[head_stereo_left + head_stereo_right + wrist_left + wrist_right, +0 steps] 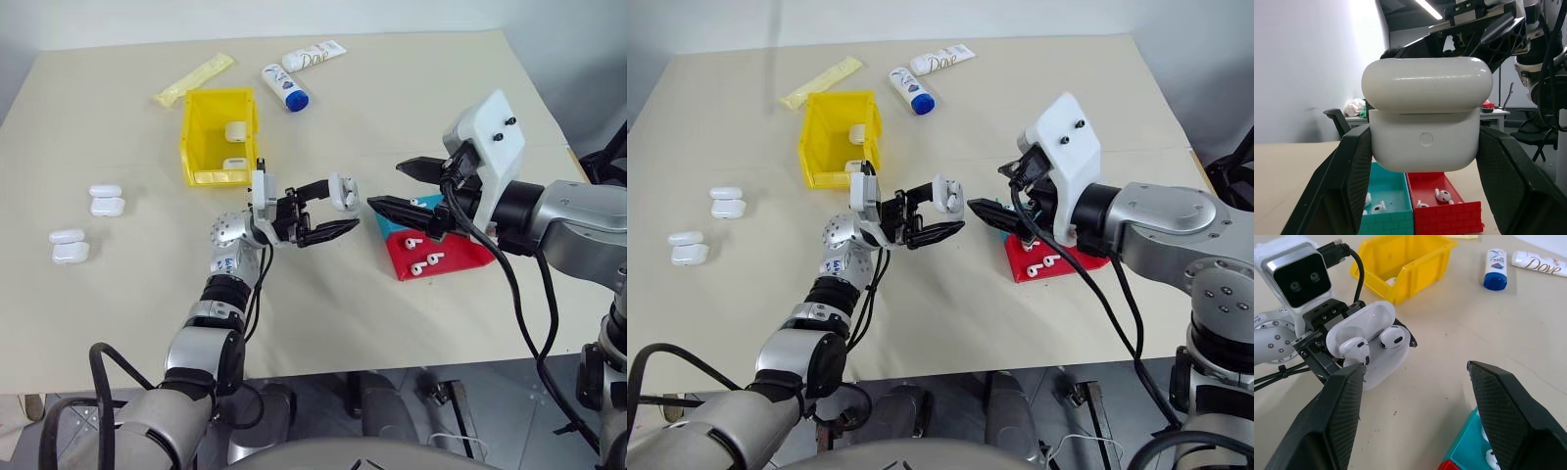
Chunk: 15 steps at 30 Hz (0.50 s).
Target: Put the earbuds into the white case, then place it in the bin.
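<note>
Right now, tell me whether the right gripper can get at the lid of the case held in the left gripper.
Probably yes: the right gripper is open, beside the white case, nothing between.

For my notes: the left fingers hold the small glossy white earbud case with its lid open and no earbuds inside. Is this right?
Not quite: the small glossy white earbud case is held with its lid open, but two tiny white earbuds already sit inside, as the right wrist view shows.

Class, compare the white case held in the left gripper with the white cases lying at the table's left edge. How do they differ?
The held white case is off the table, clamped in the left gripper; the table cases lie flat. The held case's lid is open, with two earbuds seated inside; the table cases look open too. All are glossy white and alike in shape.
</note>
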Tool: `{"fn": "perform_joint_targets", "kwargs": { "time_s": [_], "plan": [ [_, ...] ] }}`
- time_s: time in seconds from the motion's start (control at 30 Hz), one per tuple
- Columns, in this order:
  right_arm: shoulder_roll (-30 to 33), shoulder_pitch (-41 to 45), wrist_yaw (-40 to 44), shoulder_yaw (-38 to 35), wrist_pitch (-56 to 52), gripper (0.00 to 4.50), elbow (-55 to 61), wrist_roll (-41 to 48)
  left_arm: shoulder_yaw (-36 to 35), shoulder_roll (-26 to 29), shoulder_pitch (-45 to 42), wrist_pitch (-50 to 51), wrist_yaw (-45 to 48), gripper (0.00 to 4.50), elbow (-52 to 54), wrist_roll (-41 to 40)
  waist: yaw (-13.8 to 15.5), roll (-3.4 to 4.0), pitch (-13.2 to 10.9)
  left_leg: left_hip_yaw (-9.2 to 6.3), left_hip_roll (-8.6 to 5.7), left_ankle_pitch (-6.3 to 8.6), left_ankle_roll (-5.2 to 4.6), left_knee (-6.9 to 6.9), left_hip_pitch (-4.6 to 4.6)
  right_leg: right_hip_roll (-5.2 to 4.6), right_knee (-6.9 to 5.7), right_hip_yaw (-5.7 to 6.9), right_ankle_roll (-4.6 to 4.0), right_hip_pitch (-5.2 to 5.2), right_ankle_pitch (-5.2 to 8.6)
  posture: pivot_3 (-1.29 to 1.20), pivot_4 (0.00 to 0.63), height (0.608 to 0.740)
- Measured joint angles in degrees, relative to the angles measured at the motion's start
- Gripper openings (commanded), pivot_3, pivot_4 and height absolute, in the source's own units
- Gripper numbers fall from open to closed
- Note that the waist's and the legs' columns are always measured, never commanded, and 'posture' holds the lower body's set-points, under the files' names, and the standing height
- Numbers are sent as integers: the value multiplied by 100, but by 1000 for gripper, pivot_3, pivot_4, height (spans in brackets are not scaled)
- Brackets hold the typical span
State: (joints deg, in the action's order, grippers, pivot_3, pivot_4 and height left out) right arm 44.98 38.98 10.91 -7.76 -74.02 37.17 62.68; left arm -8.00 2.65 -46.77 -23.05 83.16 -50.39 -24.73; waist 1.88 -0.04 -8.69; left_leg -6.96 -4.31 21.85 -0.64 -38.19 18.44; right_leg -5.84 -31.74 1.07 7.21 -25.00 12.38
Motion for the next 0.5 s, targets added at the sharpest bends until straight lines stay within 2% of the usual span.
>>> {"fn": "perform_joint_targets", "kwargs": {
  "time_s": [0.5],
  "plan": [
    [-468, 196, -40, 265, 35, 3453, -147, -189, -2, -33, -4, -1, 25, 2788, -39, 4, -16, 0, 0, -1, 0, 0, 0, 0, 0, 0, -1, 0, 0, -2, 0, 0, 150, 740]
  ]
}}
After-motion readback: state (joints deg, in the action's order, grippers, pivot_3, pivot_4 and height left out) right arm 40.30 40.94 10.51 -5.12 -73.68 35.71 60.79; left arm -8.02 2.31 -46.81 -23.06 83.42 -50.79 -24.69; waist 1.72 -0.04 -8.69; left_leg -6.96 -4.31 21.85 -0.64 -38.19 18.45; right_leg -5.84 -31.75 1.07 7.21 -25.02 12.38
